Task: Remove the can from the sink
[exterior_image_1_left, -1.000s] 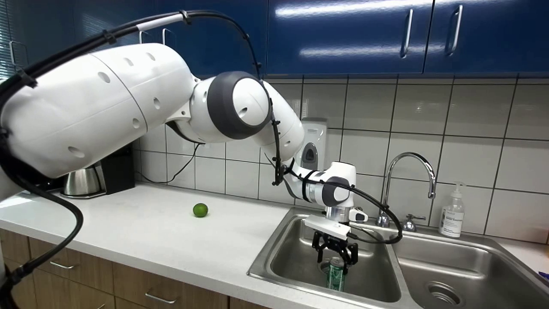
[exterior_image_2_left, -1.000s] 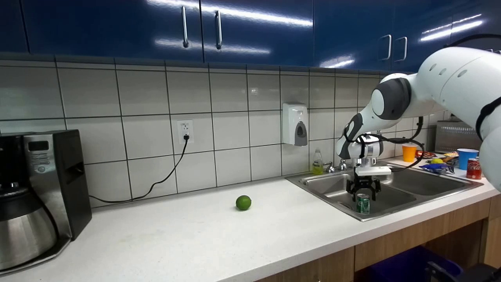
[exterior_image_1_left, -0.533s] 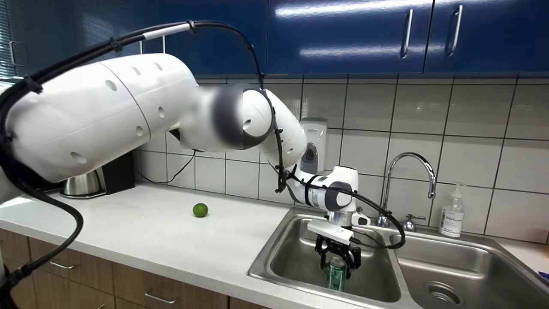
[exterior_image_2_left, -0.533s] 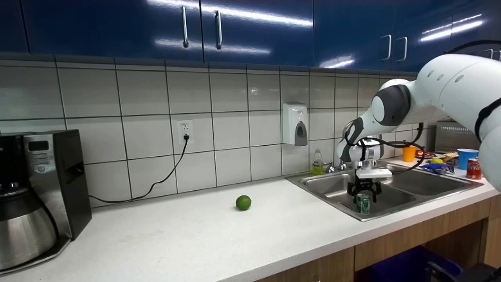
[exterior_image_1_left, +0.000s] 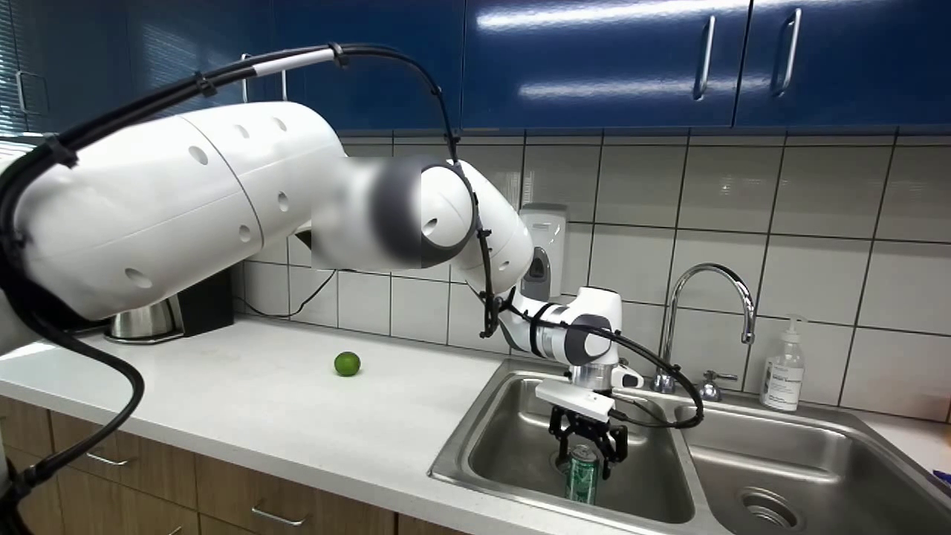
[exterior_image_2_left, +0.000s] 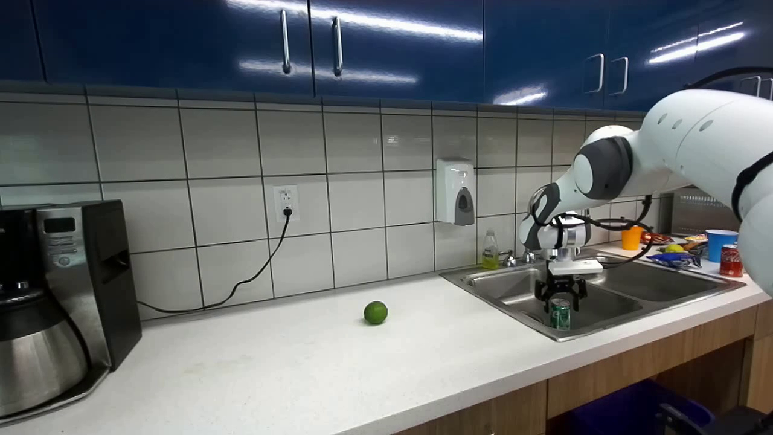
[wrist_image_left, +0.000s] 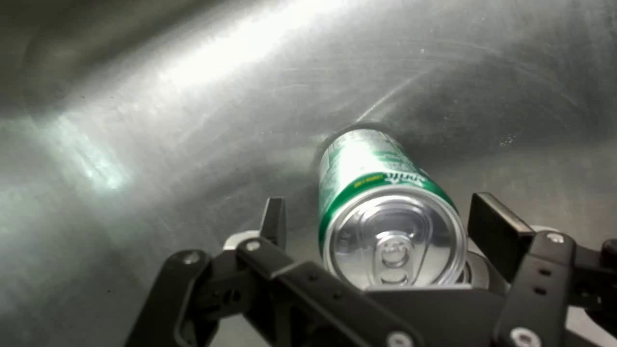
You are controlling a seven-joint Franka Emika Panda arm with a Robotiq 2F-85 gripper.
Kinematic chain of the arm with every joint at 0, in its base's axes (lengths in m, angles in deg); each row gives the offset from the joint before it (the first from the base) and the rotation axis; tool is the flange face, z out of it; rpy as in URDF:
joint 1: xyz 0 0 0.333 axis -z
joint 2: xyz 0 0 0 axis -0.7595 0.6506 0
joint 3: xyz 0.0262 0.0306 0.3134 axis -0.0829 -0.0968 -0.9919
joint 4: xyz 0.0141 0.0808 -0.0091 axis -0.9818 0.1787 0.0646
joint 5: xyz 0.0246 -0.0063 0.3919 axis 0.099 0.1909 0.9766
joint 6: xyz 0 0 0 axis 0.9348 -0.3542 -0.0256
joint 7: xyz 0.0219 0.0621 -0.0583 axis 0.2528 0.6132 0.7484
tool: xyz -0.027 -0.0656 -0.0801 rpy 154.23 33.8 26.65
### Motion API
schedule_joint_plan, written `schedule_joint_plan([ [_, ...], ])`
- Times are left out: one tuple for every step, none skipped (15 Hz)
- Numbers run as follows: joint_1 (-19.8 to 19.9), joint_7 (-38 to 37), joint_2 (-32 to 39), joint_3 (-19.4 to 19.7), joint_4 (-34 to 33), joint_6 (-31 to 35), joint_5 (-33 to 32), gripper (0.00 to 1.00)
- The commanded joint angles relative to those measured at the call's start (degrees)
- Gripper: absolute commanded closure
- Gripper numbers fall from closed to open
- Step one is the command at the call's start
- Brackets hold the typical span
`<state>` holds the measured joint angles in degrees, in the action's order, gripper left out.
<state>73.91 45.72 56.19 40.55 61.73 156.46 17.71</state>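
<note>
The can point(exterior_image_1_left: 582, 479) is green with a silvery top and stands upright in a basin of the steel sink point(exterior_image_1_left: 492, 438). It shows in both exterior views, also here point(exterior_image_2_left: 560, 316). My gripper point(exterior_image_1_left: 585, 461) points down just over the can and is open. In the wrist view, the can's lid point(wrist_image_left: 393, 236) lies between the two spread fingers of the gripper point(wrist_image_left: 381, 217). A gap shows on the left side; the right finger is closer to the lid, and I cannot tell whether it touches. The near edge of the lid is hidden behind the gripper body.
A curved chrome faucet point(exterior_image_1_left: 676, 297) stands behind the sink, with a pump bottle point(exterior_image_1_left: 784, 375) beside it. A lime-like ball point(exterior_image_2_left: 375, 312) lies on the counter. A coffee maker point(exterior_image_2_left: 90, 284), an orange cup point(exterior_image_2_left: 631, 237), a blue cup point(exterior_image_2_left: 720, 243) and a red can point(exterior_image_2_left: 731, 261) stand farther off.
The arm has come down, and the gripper has moved slightly lower and slightly to the right in an exterior view. The can has stayed where it was.
</note>
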Motion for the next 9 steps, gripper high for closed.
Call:
schedule_joint_plan([
  [1.1,-0.6,1.4,-1.2,-3.3,-1.8,-0.9,0.32],
  [1.1,-0.5,1.4,-1.2,-3.4,-1.8,-0.9,0.42],
  [1.1,-0.6,1.5,-1.2,-3.6,-1.8,-0.9,0.49],
  [1.1,-0.6,1.6,-1.2,-3.7,-1.7,-0.9,0.58],
  [1.1,-0.7,1.6,-1.3,-3.8,-1.8,-0.9,0.62],
  [1.1,-0.7,1.7,-1.3,-3.8,-1.9,-0.9,0.62],
  [1.0,-0.8,1.4,-1.2,-3.6,-2.0,-0.9,0.62],
  [0.2,-0.3,0.8,-0.2,-2.7,-1.8,0.2,0.62],
  [0.1,-0.2,-0.1,-0.3,-1.9,-2.1,0.3,0.62],
])
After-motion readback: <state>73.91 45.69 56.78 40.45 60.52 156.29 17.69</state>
